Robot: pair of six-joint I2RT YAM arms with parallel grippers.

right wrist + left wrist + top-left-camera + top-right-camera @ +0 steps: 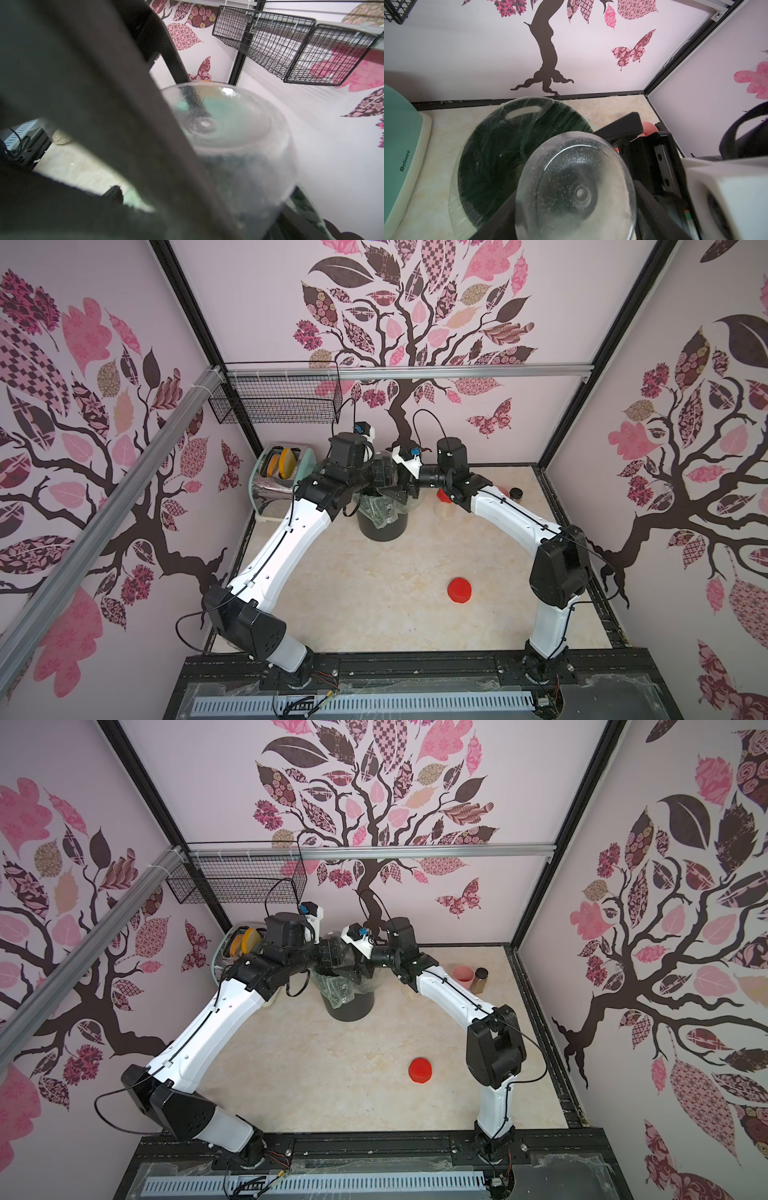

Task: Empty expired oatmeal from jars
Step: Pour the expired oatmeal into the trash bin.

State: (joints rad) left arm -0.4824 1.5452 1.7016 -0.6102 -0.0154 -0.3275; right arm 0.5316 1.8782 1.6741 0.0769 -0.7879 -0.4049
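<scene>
"Belinee" — on mint toaster

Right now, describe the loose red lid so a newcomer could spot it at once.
Start at the black bin with its clear liner at the back of the marble tabletop. Come forward toward the right arm's elbow: the red lid lies flat and alone on bare surface, sitting on no jar.
</scene>
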